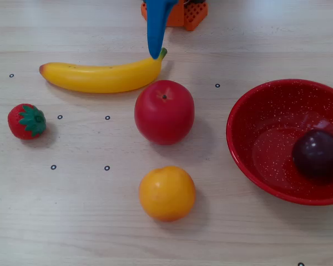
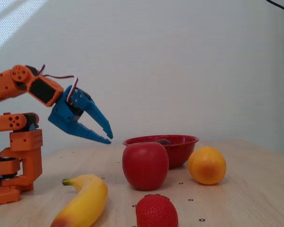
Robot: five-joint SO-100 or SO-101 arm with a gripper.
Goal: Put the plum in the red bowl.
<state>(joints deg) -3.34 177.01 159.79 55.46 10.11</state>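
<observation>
The dark purple plum (image 1: 316, 152) lies inside the red speckled bowl (image 1: 255, 127) at the right of a fixed view. In the side fixed view only its top (image 2: 164, 141) shows above the bowl's rim (image 2: 182, 140). My blue gripper (image 2: 109, 135) hangs in the air at the left, above the table and clear of the bowl. Its fingers are spread apart and hold nothing. In the top fixed view only one blue finger (image 1: 155, 27) shows, above the banana's stem end.
A yellow banana (image 1: 102, 76), a red apple (image 1: 164, 112), an orange (image 1: 167, 193) and a strawberry (image 1: 26, 121) lie on the wooden table. The orange arm base (image 2: 14, 161) stands at the left of the side fixed view.
</observation>
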